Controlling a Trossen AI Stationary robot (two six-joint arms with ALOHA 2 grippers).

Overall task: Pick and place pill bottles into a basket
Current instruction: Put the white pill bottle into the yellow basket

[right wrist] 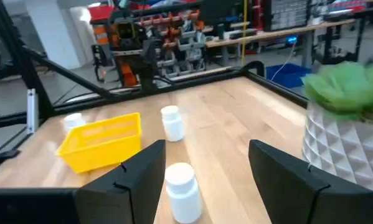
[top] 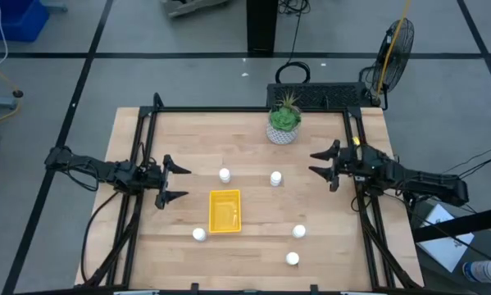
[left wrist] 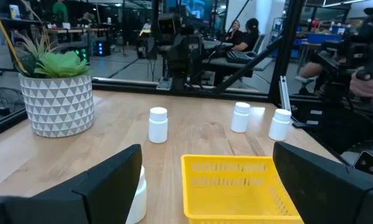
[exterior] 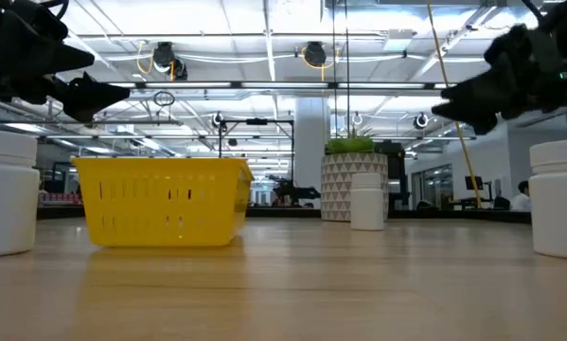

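1. I see the left hand (top: 182, 185) at the left edge of the surface (top: 253, 246), fingers spread wide, nothing in it.
2. Basket (top: 225, 211) sits left of centre, nothing visible inside.
3. Five pill bottles, all upright on the surface: one (top: 199, 235) just off the basket's near-left corner, one (top: 225, 174) just beyond the basket, one (top: 276, 178) mid-surface, two near-right (top: 299, 231) (top: 292, 259).
4. Plant pot (top: 284, 125) at the far edge.
5. Right hand (top: 320, 163) at the right side, fingers apart, holding nothing.
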